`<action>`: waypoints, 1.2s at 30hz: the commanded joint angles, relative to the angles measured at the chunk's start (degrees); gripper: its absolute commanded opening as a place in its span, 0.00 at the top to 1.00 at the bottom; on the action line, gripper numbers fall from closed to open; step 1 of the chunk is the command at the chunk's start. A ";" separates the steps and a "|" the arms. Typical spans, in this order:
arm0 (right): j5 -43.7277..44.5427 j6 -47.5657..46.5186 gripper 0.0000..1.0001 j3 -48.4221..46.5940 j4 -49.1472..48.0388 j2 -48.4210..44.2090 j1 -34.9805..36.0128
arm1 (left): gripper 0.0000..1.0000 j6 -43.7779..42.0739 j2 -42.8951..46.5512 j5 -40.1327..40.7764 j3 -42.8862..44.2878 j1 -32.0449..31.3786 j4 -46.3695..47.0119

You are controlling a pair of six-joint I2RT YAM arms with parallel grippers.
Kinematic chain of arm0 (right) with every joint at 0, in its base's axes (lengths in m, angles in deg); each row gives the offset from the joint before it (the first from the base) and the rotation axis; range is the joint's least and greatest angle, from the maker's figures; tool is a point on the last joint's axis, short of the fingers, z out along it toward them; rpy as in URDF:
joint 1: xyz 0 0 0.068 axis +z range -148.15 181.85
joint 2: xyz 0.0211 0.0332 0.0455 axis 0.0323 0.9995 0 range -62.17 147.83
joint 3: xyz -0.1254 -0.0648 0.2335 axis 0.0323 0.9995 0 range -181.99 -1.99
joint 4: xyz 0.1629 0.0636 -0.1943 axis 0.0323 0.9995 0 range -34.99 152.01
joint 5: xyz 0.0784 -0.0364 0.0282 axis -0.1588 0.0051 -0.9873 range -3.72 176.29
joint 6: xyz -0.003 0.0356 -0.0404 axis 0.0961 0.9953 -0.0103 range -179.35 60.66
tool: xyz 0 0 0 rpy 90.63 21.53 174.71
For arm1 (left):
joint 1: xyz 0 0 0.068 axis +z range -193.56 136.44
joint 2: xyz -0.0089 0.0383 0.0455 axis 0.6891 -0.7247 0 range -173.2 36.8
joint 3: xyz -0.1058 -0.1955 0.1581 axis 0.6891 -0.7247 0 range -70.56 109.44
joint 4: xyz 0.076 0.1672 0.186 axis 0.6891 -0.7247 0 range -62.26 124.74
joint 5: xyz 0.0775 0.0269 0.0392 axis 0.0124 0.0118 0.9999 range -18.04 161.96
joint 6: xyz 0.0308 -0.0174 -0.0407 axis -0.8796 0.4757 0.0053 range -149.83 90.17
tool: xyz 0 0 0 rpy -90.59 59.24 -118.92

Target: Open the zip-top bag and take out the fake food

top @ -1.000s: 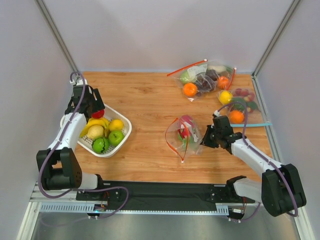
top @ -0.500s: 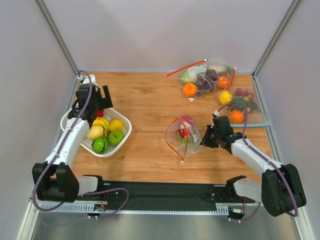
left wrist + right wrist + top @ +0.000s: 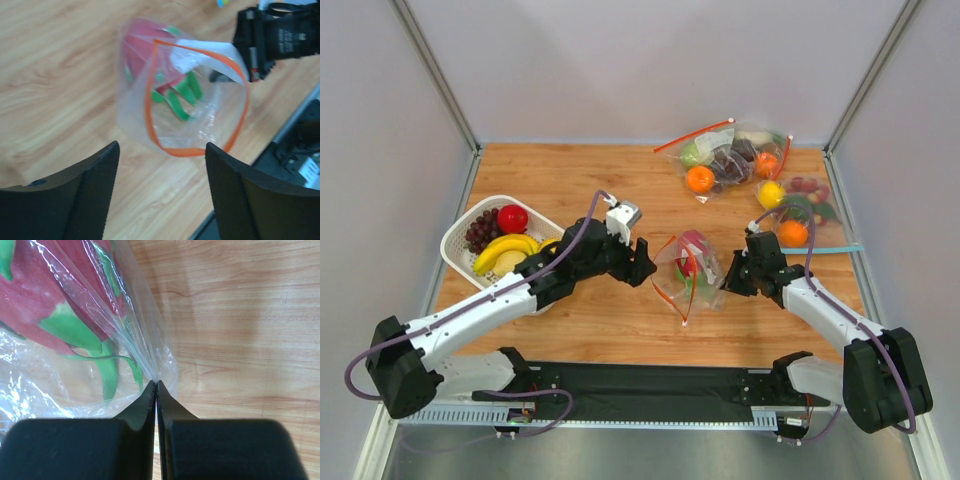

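Note:
The zip-top bag (image 3: 687,270) lies mid-table with its red-orange mouth (image 3: 190,151) gaping open towards the left. The pink fruit with green tips (image 3: 692,247) is inside, and also shows in the left wrist view (image 3: 145,47) and the right wrist view (image 3: 60,285). My left gripper (image 3: 642,262) is open and empty just in front of the mouth (image 3: 161,150). My right gripper (image 3: 728,283) is shut on the bag's closed right end (image 3: 156,385). The purple grapes (image 3: 480,232) and the round red fruit (image 3: 511,218) lie in the basket.
A white basket (image 3: 450,243) at the left holds bananas (image 3: 505,248); my left arm crosses its right side. A red-strip bag with an orange and grapes (image 3: 725,158) and a teal-strip bag (image 3: 800,215) lie at the back right.
My left gripper has swung from over the basket rightwards across the table to the bag's mouth. The red fruit now lies in the basket. The right arm has not moved.

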 commanded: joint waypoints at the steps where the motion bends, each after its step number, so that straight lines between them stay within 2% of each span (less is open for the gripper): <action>1: -0.21 -0.72 1.00 -2.23 -0.29 -0.31 -0.22 | 0.26 7.65 -0.99 -4.94 -0.98 -2.52 5.67; 2: -0.12 -0.81 1.00 -2.23 -0.29 -0.40 -0.22 | 0.32 8.63 -2.12 -5.47 -1.25 -3.13 7.33; 6: -0.56 -0.73 1.00 -2.14 -0.29 -0.14 -0.22 | 0.35 11.36 -6.61 -7.75 -0.99 -3.58 11.30; 8: -0.56 -0.64 1.00 -2.05 -0.47 -0.49 -0.23 | 0.41 13.38 -10.65 -9.24 -0.11 -3.84 13.75; 10: -0.38 -0.72 1.00 -1.96 -0.38 -0.84 -0.22 | 0.50 14.34 -15.72 -9.69 2.08 -4.54 16.04; 12: -0.47 -0.64 1.00 -1.96 -0.29 -0.93 -0.22 | 0.52 14.88 -19.26 -10.39 5.67 -5.15 16.23; 18: -0.56 -0.64 1.00 -1.44 0.06 -2.33 -0.22 | 0.50 15.05 -30.51 -5.22 12.97 -6.21 11.50; 26: -0.91 -0.55 1.00 0.23 -0.55 -3.22 -0.31 | 0.49 14.35 -31.58 6.21 12.46 -7.09 7.79; 33: -1.52 -0.64 1.00 0.58 -1.26 -2.86 -0.14 | 0.48 14.00 -35.96 8.32 12.55 -7.35 9.54; 36: -1.70 -0.72 1.00 0.67 -1.52 -2.43 -0.22 | 0.50 13.82 -37.37 9.99 12.63 -7.35 10.42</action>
